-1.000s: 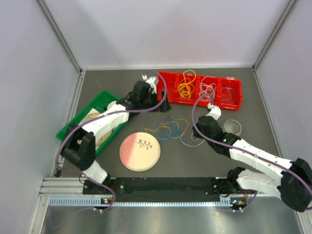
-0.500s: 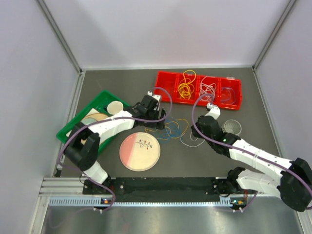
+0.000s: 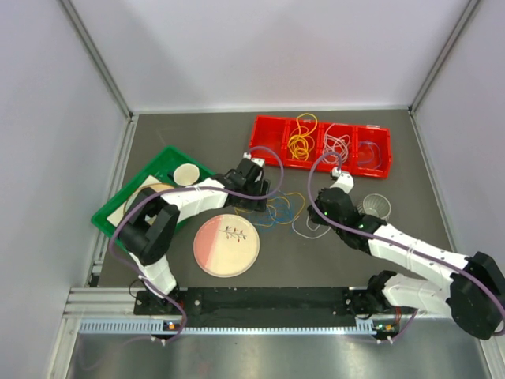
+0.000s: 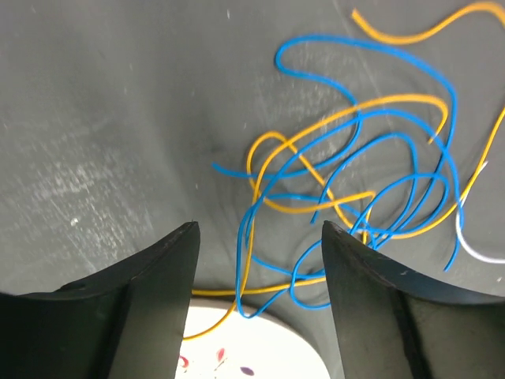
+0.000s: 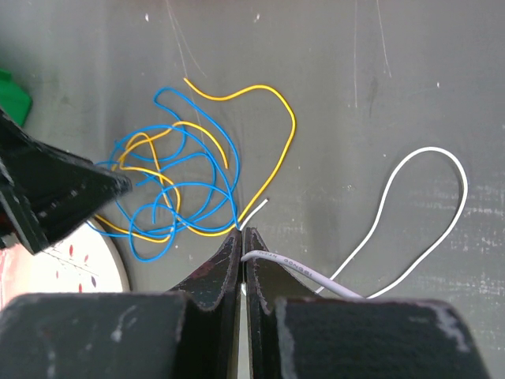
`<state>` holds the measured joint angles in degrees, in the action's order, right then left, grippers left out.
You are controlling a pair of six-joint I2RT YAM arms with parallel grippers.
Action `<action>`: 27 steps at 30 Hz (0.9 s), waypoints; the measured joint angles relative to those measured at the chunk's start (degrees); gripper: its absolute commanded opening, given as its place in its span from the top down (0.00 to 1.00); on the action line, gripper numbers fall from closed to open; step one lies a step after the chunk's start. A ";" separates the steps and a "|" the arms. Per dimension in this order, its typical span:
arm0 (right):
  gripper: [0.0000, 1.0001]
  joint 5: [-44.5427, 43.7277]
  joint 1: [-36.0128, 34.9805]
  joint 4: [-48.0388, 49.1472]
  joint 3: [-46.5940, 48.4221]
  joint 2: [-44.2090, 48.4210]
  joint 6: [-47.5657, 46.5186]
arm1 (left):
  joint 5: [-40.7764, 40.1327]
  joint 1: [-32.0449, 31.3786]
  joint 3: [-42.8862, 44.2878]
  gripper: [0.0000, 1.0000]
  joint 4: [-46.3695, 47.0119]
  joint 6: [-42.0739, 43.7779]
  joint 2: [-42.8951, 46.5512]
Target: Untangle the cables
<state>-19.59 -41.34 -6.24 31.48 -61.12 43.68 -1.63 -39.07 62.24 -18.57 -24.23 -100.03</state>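
Observation:
A tangle of blue cables and yellow cables lies on the dark mat at the centre; in the left wrist view the blue and yellow loops cross each other. My left gripper is open just above the tangle's near-left part, jaws on either side of a blue and a yellow strand. My right gripper is shut on a white cable, which loops away to the right on the mat. The tangle lies to its left.
A red tray with sorted yellow, white and other cables stands at the back. A green tray with plates is at left. A pink-white plate lies just before the tangle. A small clear cup stands at right.
My left arm swung from the red tray down to the tangle and now hovers open over it. The right gripper stayed nearly still, shut on the white cable.

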 measured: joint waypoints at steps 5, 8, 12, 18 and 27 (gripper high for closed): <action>1.00 0.24 0.00 0.11 0.00 -1.29 -0.02 | -1.14 0.00 0.02 0.41 2.40 -0.85 -0.02; 1.00 0.24 0.00 0.26 0.00 -1.31 -0.02 | -1.25 0.00 0.48 0.50 3.13 -1.18 -0.81; 1.00 0.31 0.00 0.33 0.00 -1.31 -0.02 | -1.16 0.00 1.81 0.78 3.61 -1.31 -3.43; 1.00 0.63 0.00 0.44 0.00 -1.40 0.04 | -1.29 0.00 2.60 1.00 3.08 -1.49 -3.74; 1.00 0.83 0.00 0.52 0.00 -1.79 0.04 | 0.59 0.00 7.58 1.00 -0.37 -1.36 4.55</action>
<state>-18.76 -41.34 -5.72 31.48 -62.92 43.72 -1.04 -39.07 69.82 -18.94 -25.58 -95.48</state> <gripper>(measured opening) 0.009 0.015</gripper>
